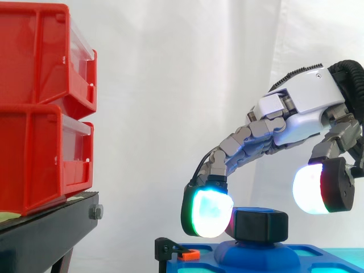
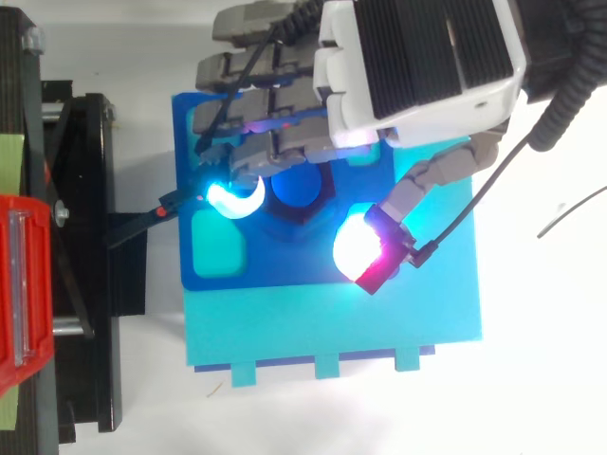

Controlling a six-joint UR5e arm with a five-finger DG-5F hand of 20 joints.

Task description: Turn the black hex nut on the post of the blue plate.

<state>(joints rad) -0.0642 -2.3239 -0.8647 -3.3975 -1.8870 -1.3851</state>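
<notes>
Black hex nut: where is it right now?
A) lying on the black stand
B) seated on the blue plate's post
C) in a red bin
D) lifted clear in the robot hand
B: the side view shows the black hex nut sitting on the post of the blue plate, under the robot hand.

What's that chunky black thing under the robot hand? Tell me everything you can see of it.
It is a black hex nut, matte and plastic-looking, with rounded corners. It sits level around a blue post on a domed rise of the blue plate. In the side view one glowing fingertip of the robot hand sits against its left side, while the thumb pad hangs apart, up to its right.
</notes>
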